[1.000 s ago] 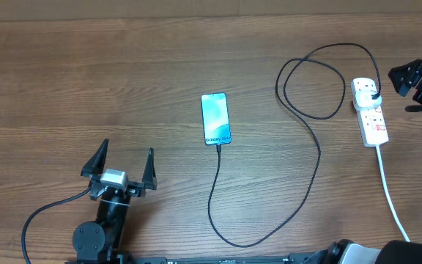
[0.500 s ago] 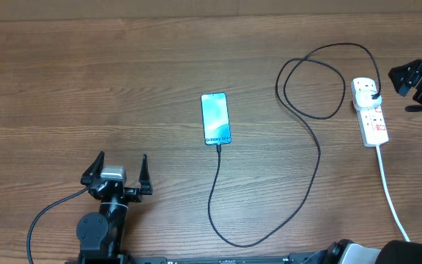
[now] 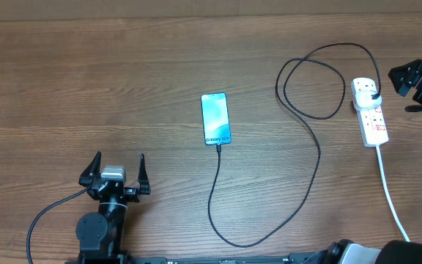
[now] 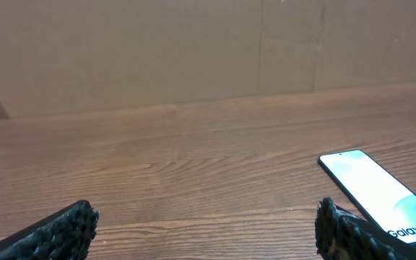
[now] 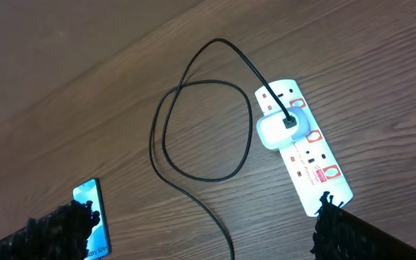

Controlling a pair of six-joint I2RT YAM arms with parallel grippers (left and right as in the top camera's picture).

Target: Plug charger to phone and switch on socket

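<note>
Wood table point(image 3: 86, 73): bare grain; I expect light parts to skate on it.
Charger point(image 3: 317, 158): thin black cable, limp. It loops from the phone's near short end to the strip. I'd pinch close to the tip if it needs reseating.
Left gripper point(image 3: 119, 156): jaws spread, empty, well apart from the phone.
Right gripper point(image 5: 206, 206): jaws spread, empty, near the strip.
Socket point(image 5: 305, 155): far right. Light plastic, so I'd hold it by its sides, clear of the red switches point(image 5: 326, 173), to stop it sliding.
Phone point(image 3: 216, 117): mid-table. Slim, slick glass, so hold it by the edges. The tip looks seated, but I can't confirm.
Adapter point(image 5: 280, 130): white, plugged into the strip.
</note>
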